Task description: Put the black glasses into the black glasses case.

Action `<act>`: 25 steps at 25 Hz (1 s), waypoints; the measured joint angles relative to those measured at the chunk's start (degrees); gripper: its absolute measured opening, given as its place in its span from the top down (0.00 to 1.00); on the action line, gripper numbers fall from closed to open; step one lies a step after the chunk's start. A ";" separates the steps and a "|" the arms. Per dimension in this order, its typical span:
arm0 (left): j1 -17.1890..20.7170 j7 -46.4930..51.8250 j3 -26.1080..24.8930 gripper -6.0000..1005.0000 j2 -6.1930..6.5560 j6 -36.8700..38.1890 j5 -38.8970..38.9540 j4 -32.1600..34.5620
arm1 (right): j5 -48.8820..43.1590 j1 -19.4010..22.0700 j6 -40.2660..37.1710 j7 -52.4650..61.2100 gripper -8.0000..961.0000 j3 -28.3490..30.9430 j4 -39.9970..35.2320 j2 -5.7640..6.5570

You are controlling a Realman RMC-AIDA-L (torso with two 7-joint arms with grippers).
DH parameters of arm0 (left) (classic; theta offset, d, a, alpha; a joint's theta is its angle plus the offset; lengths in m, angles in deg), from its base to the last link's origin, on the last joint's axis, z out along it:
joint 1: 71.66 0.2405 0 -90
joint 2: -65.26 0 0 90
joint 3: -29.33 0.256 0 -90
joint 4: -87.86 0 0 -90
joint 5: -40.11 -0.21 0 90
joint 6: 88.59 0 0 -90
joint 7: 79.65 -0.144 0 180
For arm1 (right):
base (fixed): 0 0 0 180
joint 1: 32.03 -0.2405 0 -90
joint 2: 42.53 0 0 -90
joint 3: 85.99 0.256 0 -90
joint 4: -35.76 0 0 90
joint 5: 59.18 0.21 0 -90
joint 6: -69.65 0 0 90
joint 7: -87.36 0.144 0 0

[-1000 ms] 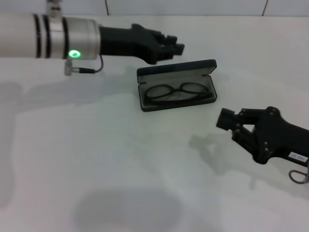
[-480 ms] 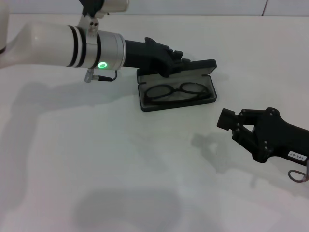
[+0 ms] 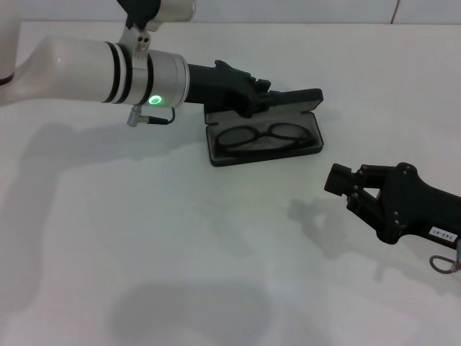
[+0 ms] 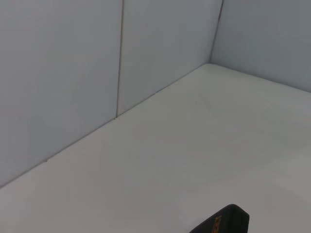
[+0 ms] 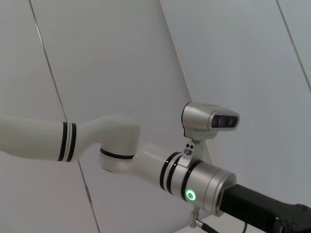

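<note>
The black glasses case (image 3: 216,148) lies open on the white table, its lid (image 3: 299,99) raised behind the grey-lined tray. The black glasses (image 3: 261,136) lie flat inside the tray. My left gripper (image 3: 266,92) reaches in from the left and is at the left part of the lid's back, fingers partly open; I cannot tell if it touches the lid. A corner of the lid with orange lettering shows in the left wrist view (image 4: 224,222). My right gripper (image 3: 338,180) hovers to the front right of the case, apart from it and holding nothing.
The white table (image 3: 180,238) is bordered by a pale panelled wall (image 4: 73,73) behind the case. The left arm's white and silver forearm (image 3: 108,68) spans the back left, and also shows in the right wrist view (image 5: 199,187).
My left arm has moved down, bringing its gripper to the lid. The right gripper, case and glasses have stayed put.
</note>
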 joint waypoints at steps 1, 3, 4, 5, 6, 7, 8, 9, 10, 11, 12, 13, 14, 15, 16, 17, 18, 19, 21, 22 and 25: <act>-0.02 0.26 0.02 0.72 0.00 0.10 0.00 -0.18 | 0.01 0.00 0.03 0.00 0.83 0.00 0.02 0.00; -0.11 1.18 0.62 0.72 0.10 0.45 0.00 -0.62 | 0.02 -0.03 0.08 -0.01 0.83 0.00 0.07 0.00; -0.17 2.08 1.56 0.72 0.23 0.73 0.03 -0.81 | 0.03 -0.04 0.08 -0.02 0.83 -0.02 0.09 0.00; -0.20 2.77 2.55 0.72 0.32 0.89 0.03 -0.84 | 0.03 -0.07 0.06 -0.02 0.82 -0.05 0.11 0.00; -0.23 3.42 4.04 0.72 0.35 1.06 0.03 -0.87 | 0.04 -0.09 0.03 -0.02 0.82 -0.07 0.13 0.00; -0.22 3.75 5.15 0.72 0.31 1.18 0.02 -0.89 | 0.04 -0.09 -0.05 -0.03 0.82 -0.10 0.14 0.00; -0.12 3.94 6.26 0.71 0.18 1.36 -0.03 -0.91 | 0.04 -0.09 -0.07 -0.03 0.82 -0.13 0.14 0.00; -0.01 4.00 6.83 0.71 0.06 1.64 -0.05 -0.94 | 0.04 -0.09 -0.10 -0.04 0.82 -0.18 0.15 0.00; 0.11 4.03 7.14 0.71 -0.02 2.14 -0.05 -1.03 | 0.04 -0.09 -0.10 -0.04 0.82 -0.23 0.16 0.00; 0.21 4.07 7.31 0.71 -0.07 2.80 -0.05 -1.15 | 0.04 -0.09 -0.10 -0.04 0.82 -0.30 0.16 0.00; 0.25 4.09 7.32 0.71 -0.13 3.68 -0.05 -1.25 | 0.04 -0.09 -0.11 -0.04 0.82 -0.36 0.17 -0.02; 0.32 4.06 7.32 0.71 -0.18 4.51 0.00 -1.25 | 0.01 -0.07 -0.11 -0.04 0.82 -0.39 0.17 -0.04; 0.41 3.96 7.33 0.71 -0.25 5.60 0.14 -1.09 | -0.01 -0.03 -0.17 -0.05 0.82 -0.41 0.17 -0.06; 0.55 3.74 7.33 0.71 -0.35 6.97 0.56 -0.42 | -0.06 0.07 -0.33 -0.04 0.81 -0.41 0.17 -0.05; 0.78 3.53 7.35 0.71 -0.41 8.37 1.27 0.42 | -0.11 0.23 -0.67 -0.05 0.81 -0.36 0.17 0.00; 1.16 3.28 7.36 0.71 -0.44 9.99 2.47 1.65 | -0.17 0.47 -1.15 -0.05 0.81 -0.26 0.19 0.08; 1.70 3.02 7.36 0.71 -0.46 11.89 4.07 3.14 | -0.27 0.52 -1.67 -0.05 0.81 -0.16 0.39 0.20; 2.98 2.64 7.39 0.71 -0.46 14.51 6.28 5.45 | -0.40 0.42 -2.04 -0.03 0.81 -0.14 0.67 0.28; 5.56 1.99 7.38 0.71 -0.34 18.71 9.82 9.50 | -0.98 -0.42 -2.45 0.46 0.81 -0.19 1.51 0.51; 7.77 1.21 7.31 0.71 -0.15 21.95 11.94 12.91 | -1.41 -0.91 -2.61 1.05 0.81 -0.19 1.79 0.64; 13.85 -3.30 6.94 0.71 0.22 30.71 15.24 22.38 | -3.34 -2.19 -4.12 4.13 0.80 -0.16 1.87 1.64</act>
